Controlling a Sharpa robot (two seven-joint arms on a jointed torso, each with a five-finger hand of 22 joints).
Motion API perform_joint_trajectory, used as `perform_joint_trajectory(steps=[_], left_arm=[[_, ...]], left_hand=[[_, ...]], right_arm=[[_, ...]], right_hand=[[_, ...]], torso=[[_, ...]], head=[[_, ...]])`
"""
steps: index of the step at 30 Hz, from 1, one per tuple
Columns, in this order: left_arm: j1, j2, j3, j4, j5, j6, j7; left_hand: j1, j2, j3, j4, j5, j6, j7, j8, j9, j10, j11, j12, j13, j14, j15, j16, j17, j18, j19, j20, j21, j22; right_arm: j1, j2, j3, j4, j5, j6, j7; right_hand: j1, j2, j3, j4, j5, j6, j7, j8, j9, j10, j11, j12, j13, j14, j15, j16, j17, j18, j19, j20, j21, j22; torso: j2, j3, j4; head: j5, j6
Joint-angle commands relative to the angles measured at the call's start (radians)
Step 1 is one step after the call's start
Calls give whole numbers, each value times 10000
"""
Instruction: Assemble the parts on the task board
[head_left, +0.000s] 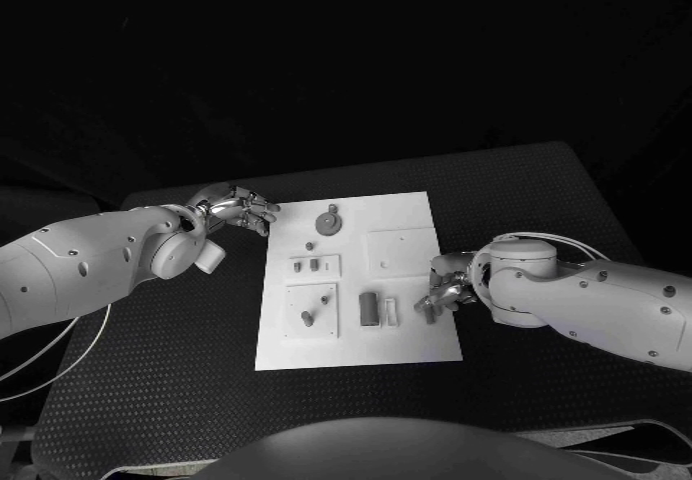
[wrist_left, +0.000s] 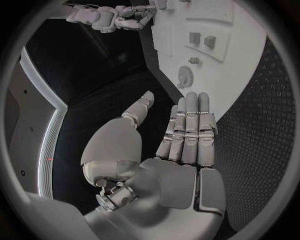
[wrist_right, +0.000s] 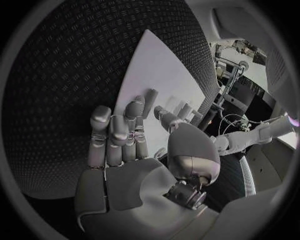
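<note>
The silver right hand (head_left: 441, 293), fingers loosely curled and holding nothing, sits at the white task board's (head_left: 404, 215) right edge, nearest the small grey peg right at its fingertips, while the left hand (head_left: 238, 209) hovers open off the far-left corner.

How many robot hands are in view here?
2. The left robot hand is by the task board's far left corner; the right robot hand is at its right edge.
</note>
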Motion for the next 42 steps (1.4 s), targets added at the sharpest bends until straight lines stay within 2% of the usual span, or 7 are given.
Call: perform_joint_trajectory(steps=[1,9,25,35,36,38,42], left_arm=[[6,-3,4,29,-14,97,38],[6,-10,4,43,-14,124,7],[6,-29,3,74,-18,39,-12],[6,-18,3,61,-18,81,-23],[6,-17,3,61,-18,84,-29],[6,-17,3,60,-19,86,-33],[6,-21,2,61,-19,90,-39]], left_hand=[[-85,18,-20,40,27,-56,-14,29,-16,6,9,33,9,-37,3,-68,11,-53,-36,1,47,0],[-83,25,-16,38,28,-56,-15,31,-17,4,9,32,10,-38,3,-69,13,-52,-38,0,47,0],[-78,22,-12,27,27,-60,-15,34,-18,1,9,30,12,-39,3,-71,16,-51,-42,-2,46,0],[-82,15,-9,18,26,-144,19,0,-40,-14,15,24,17,-40,6,-78,25,-54,-47,2,49,2],[-88,13,-11,19,26,-145,20,0,-40,-14,16,24,18,-40,6,-79,26,-54,-47,3,49,2],[-91,11,-13,20,26,-145,20,1,-40,-14,16,23,18,-40,7,-79,26,-55,-48,3,49,2],[-95,7,-15,19,26,-145,21,2,-40,-16,16,23,18,-41,7,-80,27,-55,-48,3,49,2]], right_arm=[[-243,20,-173,-198,-836,589,-347],[-285,111,-191,-213,-1391,872,-367],[-294,104,-193,-56,-1696,643,-339],[-292,10,-187,-11,-94,117,-218],[-291,-4,-187,-14,122,88,-176],[-290,-34,-186,-16,478,13,-170],[-273,-116,-181,3,1143,-220,-163]], right_hand=[[327,252,-153,-713,49,-134,83,-71,-19,49,8,61,-4,9,-10,24,-6,279,-16,-27,52,173],[935,396,-137,-2065,83,-115,111,-100,-60,74,15,56,-54,-4,17,-41,-78,279,25,41,26,129],[1207,50,-120,-2046,82,-871,390,-588,-358,-227,267,-40,-107,-332,198,-283,-260,279,-131,125,-202,52],[2245,1121,446,-2127,114,-837,388,-634,-535,-220,271,47,-83,-323,221,-236,-222,279,-202,164,-153,144],[2130,879,1271,-2048,2919,-840,392,-639,-541,-233,275,38,-79,-375,340,-206,-193,122,-339,212,-184,147],[1681,1106,1298,-2117,4575,-724,423,-560,-526,-122,309,109,-63,-253,389,-140,-193,160,-76,157,15,172],[1656,1128,1277,-2127,4631,-672,393,-526,-536,-86,279,133,-65,-212,290,-138,-207,231,-55,158,50,177]], torso=[[2,-1,-3],[4,0,2],[4,5,-2],[0,2,-2],[0,1,-5],[2,-1,-5],[0,1,-7]], head=[[-5,1],[-11,1],[2,1],[11,1],[17,1],[16,1],[29,1]])
